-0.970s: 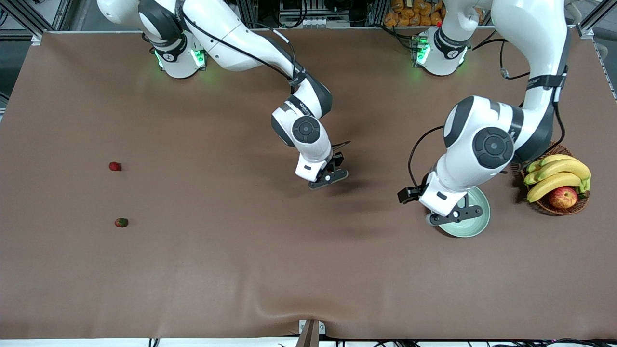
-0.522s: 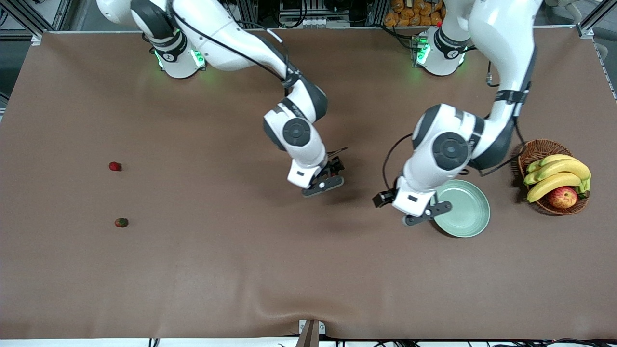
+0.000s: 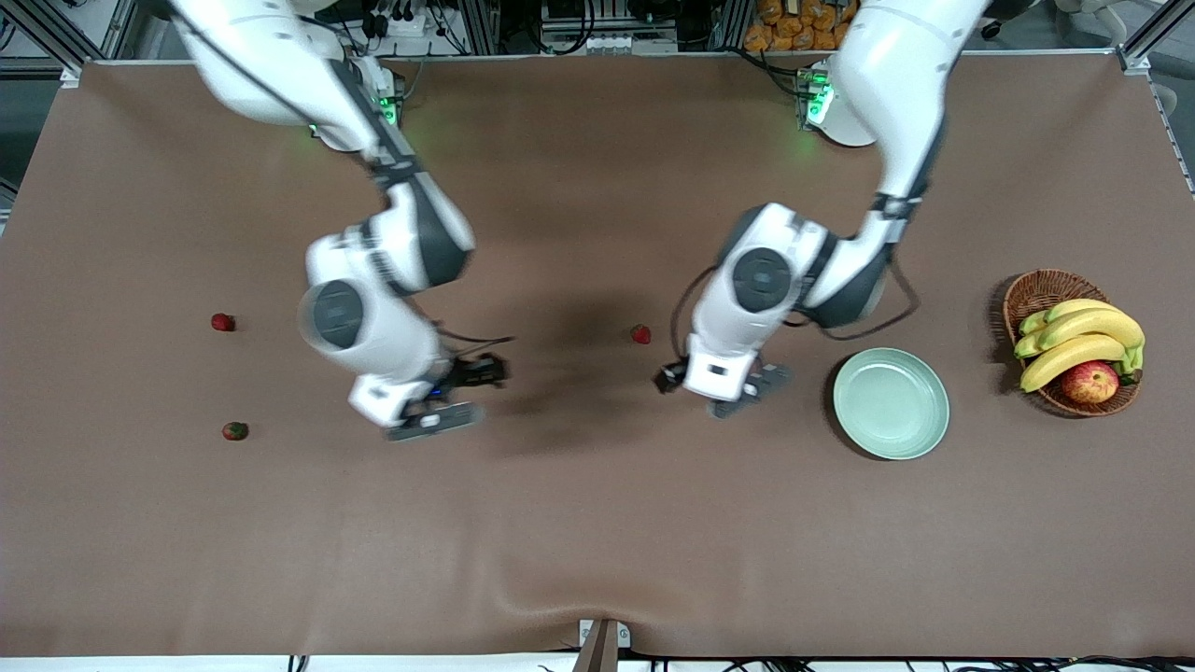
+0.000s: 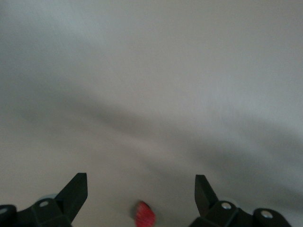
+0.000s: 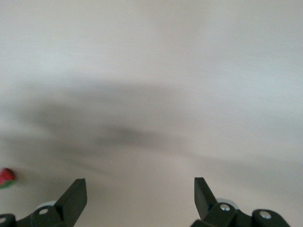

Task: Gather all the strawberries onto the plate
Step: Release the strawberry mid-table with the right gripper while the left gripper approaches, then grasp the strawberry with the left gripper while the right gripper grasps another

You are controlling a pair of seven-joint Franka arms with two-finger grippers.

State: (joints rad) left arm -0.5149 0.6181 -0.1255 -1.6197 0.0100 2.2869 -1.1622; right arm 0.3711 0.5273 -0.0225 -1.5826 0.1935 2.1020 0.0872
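- Judging the strawberries: three on the cloth, none in the plate [image 3: 892, 403] yet — mid-table berry [image 3: 640, 333], red berry [image 3: 222, 322] and greenish berry [image 3: 235, 430] toward the right arm's end
- Handling, likely: light, small, soft, roundish; may roll; pinch gently across the widest part
- Left gripper [image 3: 747, 387] low between mid-table berry and plate, jaws apart, empty; that berry shows in its wrist view [image 4: 145, 215]
- Right gripper [image 3: 434, 420] over bare cloth, jaws apart, empty

Three strawberries [image 3: 640, 334] [image 3: 222, 322] [image 3: 235, 430], one plate [image 3: 892, 403], one basket [image 3: 1038, 291], three bananas [image 3: 1083, 336], one apple [image 3: 1090, 382].
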